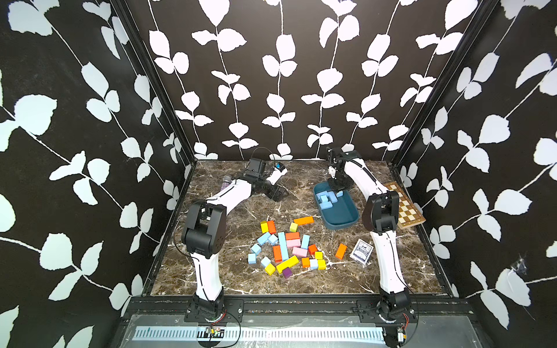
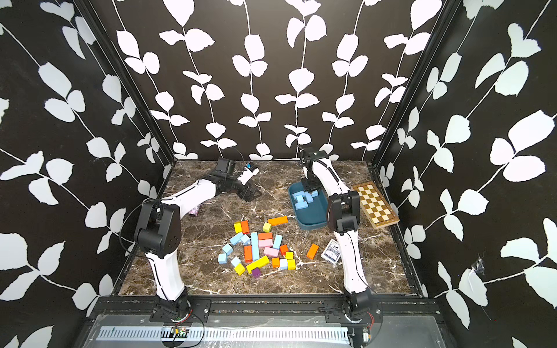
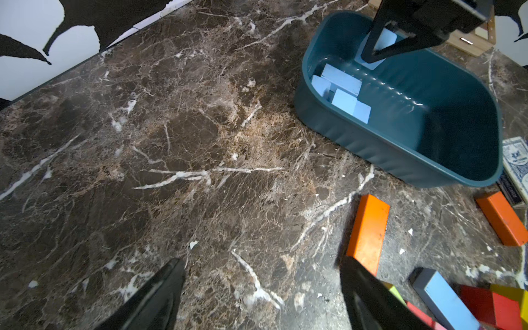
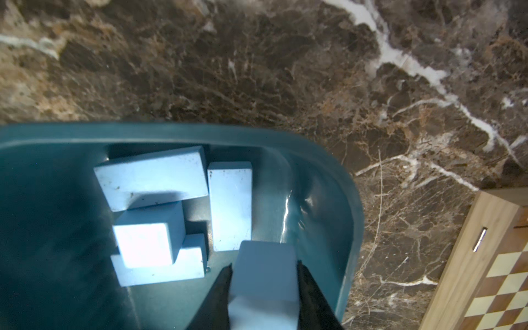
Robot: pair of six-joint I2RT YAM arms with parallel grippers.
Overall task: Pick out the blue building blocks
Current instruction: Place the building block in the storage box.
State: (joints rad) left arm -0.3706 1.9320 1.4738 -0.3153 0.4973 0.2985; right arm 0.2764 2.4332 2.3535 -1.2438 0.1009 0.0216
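Blue building blocks (image 1: 282,245): both top views show approx eight pale matte ones loose in the mixed pile mid-table, w/ orange, yellow, pink & one purple block, on the brown marble tabletop (image 1: 301,284). Several more lie at the far end of the dark teal rectangular plastic tray (image 1: 343,224), which sits behind & right of the pile. Right gripper (image 1: 336,192) points down into that far end. Left gripper (image 1: 278,195) hangs low over bare marble, left of the tray, apart from the pile. Blue card deck (image 1: 361,251) & folded wooden chessboard (image 1: 405,209) lie by the right arm. Left wrist cam: left gripper's fingers spread wide, nothing betw. them, bare marble below. Long orange block (image 3: 368,231) lies near one fingertip. Tray is beyond, w/ the right gripper's black fingers round a short pale blue block (image 3: 385,38) inside it. Right wrist cam: jaws opening round that block, close to both its sides, inside the tray near the rounded end wall. Four other blue pieces lie just beside it, one cube resting atop a flat piece.
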